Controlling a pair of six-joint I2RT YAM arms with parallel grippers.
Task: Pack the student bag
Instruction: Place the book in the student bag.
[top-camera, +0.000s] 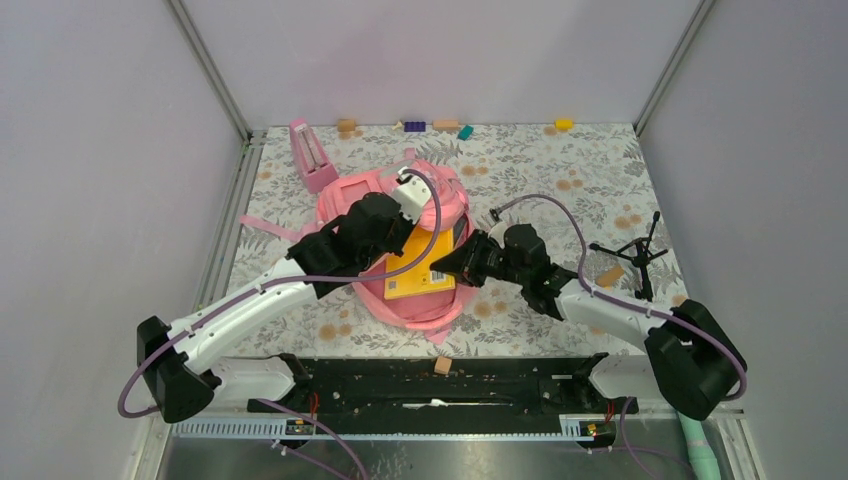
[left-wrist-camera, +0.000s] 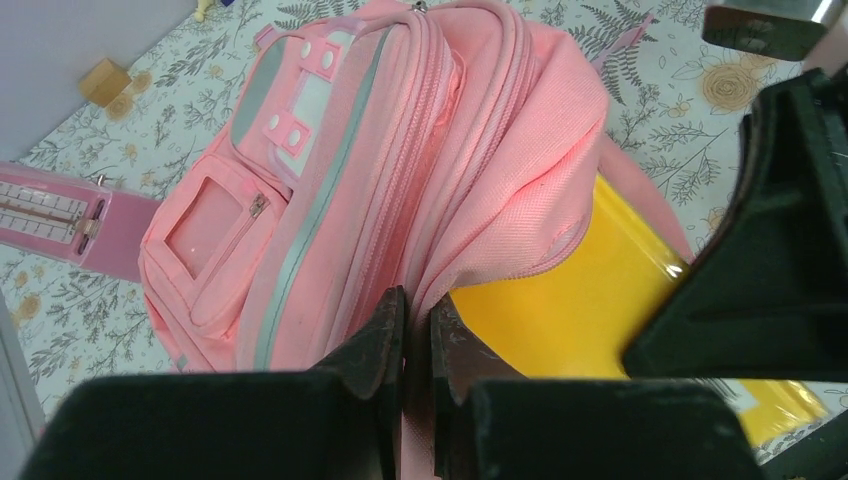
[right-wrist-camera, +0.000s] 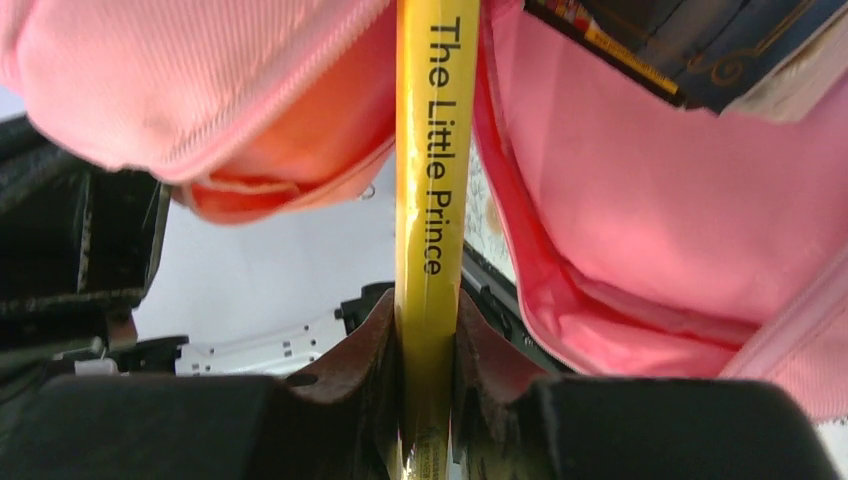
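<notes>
The pink student bag (top-camera: 345, 200) lies in the middle of the table, its front pocket and pale strip (left-wrist-camera: 300, 230) facing the left wrist camera. My left gripper (left-wrist-camera: 418, 312) is shut on the pink fabric edge of the bag's opening. A yellow book, "The Little Prince" (top-camera: 420, 268), sits partly inside that opening (left-wrist-camera: 570, 310). My right gripper (right-wrist-camera: 428, 335) is shut on the book's spine (right-wrist-camera: 430, 150), reaching in from the right (top-camera: 450, 263). A dark blue book (right-wrist-camera: 700, 45) shows inside the bag's pink lining (right-wrist-camera: 640, 210).
A small pink metronome (top-camera: 312, 155) stands just left of the bag. Small coloured blocks (top-camera: 414, 126) line the far edge. A black tripod stand (top-camera: 635, 255) and a wooden block (top-camera: 609, 276) are at the right. Another block (top-camera: 442, 366) lies by the front rail.
</notes>
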